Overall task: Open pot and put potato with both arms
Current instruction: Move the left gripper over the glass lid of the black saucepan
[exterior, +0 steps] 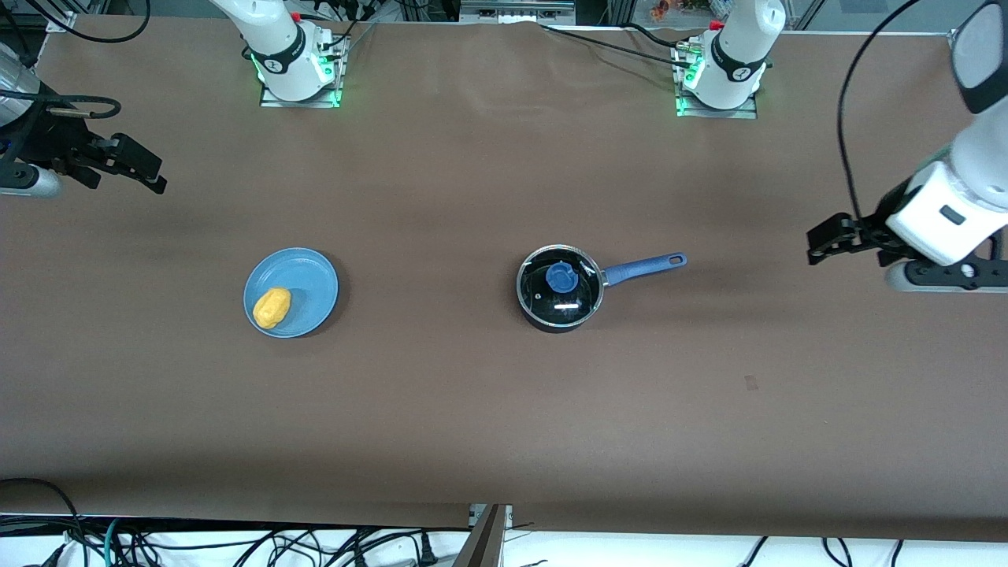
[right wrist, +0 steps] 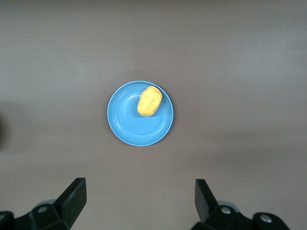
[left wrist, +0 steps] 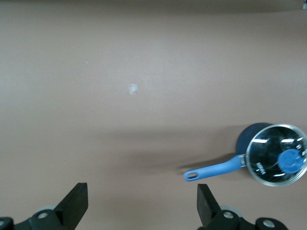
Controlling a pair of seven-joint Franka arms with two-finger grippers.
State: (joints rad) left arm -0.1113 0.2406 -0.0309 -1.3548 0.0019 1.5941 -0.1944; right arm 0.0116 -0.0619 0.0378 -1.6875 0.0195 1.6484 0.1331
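Observation:
The black pot (exterior: 551, 323) stands mid-table with its glass lid (exterior: 581, 298) on, blue knob (exterior: 561, 276) up. Its blue handle (exterior: 646, 268) points toward the left arm's end. The yellow potato (exterior: 272, 307) lies on a light-blue plate (exterior: 311, 279) toward the right arm's end. My left gripper (exterior: 827, 240) is open and empty, held over bare table past the handle tip. Its wrist view shows the pot (left wrist: 244, 139), the lid (left wrist: 268, 158) and the handle (left wrist: 213, 170) ahead of the open gripper (left wrist: 142, 201). My right gripper (exterior: 146, 169) is open and empty over the table's end. Its wrist view shows the potato (right wrist: 149, 101) on the plate (right wrist: 129, 127), the gripper (right wrist: 140, 199) short of them.
The arm bases (exterior: 298, 75) (exterior: 720, 79) stand along the table edge farthest from the front camera. A small pale mark (exterior: 752, 383) is on the brown table nearer the camera than the handle; it also shows in the left wrist view (left wrist: 133, 88). Cables (exterior: 236, 543) hang below the near edge.

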